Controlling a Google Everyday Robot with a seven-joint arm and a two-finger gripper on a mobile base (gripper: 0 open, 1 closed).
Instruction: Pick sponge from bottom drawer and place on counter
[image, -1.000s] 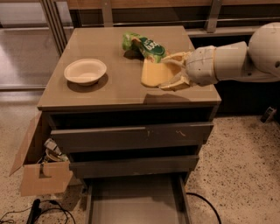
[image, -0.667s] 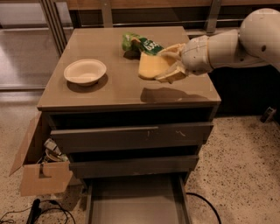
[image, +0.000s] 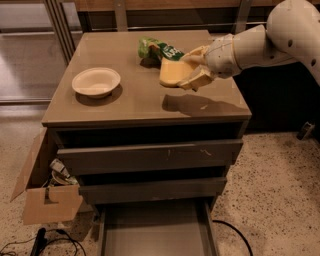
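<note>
Sponge (image: 172, 74) is in the gripper (image: 189, 69), and I see it held in the air above the counter (image: 130, 102), over the right half, not touching the top. The two yellowish fingers (image: 196, 80) are closed on the pale yellow block, one above it and one below, and it is tilted. Its dark shadow lies on the glossy tan surface under it. Just behind the sponge, a green snack bag (image: 155, 50) lies on the counter; it has white letters on the front, but I cannot read them. A white bowl (image: 96, 82) stands upright well apart on the left side. Lower down, the bottom drawer (image: 155, 235) is pulled out and its flat grey floor shows. A cardboard box (image: 50, 205) stands on the ground at the left of the cabinet.
</note>
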